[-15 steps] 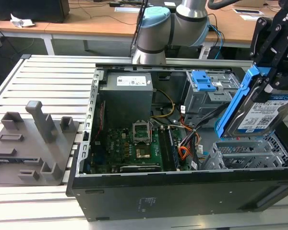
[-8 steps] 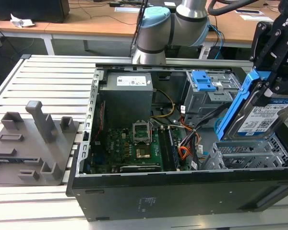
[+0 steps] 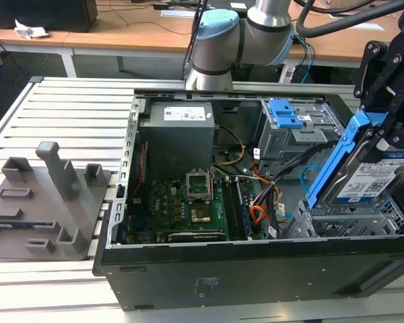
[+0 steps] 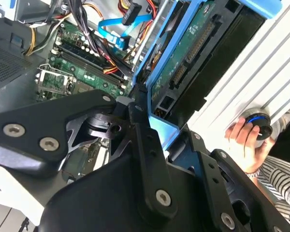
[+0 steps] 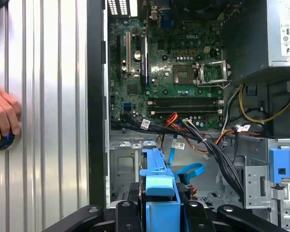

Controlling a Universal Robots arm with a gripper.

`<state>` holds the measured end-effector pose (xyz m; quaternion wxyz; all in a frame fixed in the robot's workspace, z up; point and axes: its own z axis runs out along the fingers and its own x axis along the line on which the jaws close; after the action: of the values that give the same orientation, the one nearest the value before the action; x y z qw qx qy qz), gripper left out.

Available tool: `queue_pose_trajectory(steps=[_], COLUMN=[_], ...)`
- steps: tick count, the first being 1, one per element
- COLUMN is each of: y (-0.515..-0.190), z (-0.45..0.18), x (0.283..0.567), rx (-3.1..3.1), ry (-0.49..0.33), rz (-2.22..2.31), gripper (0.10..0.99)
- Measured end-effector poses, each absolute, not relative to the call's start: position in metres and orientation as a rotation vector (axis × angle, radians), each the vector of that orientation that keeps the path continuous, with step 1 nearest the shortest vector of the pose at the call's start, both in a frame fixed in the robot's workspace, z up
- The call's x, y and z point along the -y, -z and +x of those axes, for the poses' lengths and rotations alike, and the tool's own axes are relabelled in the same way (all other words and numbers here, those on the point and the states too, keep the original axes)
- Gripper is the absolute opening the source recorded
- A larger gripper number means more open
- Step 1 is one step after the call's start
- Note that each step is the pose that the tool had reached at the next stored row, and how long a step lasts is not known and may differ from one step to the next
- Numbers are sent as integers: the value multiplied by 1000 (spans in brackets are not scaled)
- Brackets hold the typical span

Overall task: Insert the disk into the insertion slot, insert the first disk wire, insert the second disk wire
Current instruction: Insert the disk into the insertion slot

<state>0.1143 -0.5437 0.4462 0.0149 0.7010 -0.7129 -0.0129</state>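
Over the slatted table the hand seemingly grips the disk

Ribbed metal table, two loads.
Grey holder tray at the exterior view's lower left; open computer case from centre to right.

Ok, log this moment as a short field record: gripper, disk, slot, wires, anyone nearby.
gripper: gripper holding the disk, above the exterior view's right end of the case
disk: tilted, clipped in its blue carrier, lower end at the insertion slot, not seated
insertion slot: grey perforated bay in the case corner
wires: loose bundle inside the case, none on the disk
person: a hand on a round black knob on the ribbed table beside the case
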Motion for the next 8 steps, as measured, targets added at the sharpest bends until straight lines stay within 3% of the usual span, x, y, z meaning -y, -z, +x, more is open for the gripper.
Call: queue_pose_trajectory(steps=[8], y=[-437], z=[114], x=[544], rx=[2219], ry=[40], rz=[2181], gripper=[369])
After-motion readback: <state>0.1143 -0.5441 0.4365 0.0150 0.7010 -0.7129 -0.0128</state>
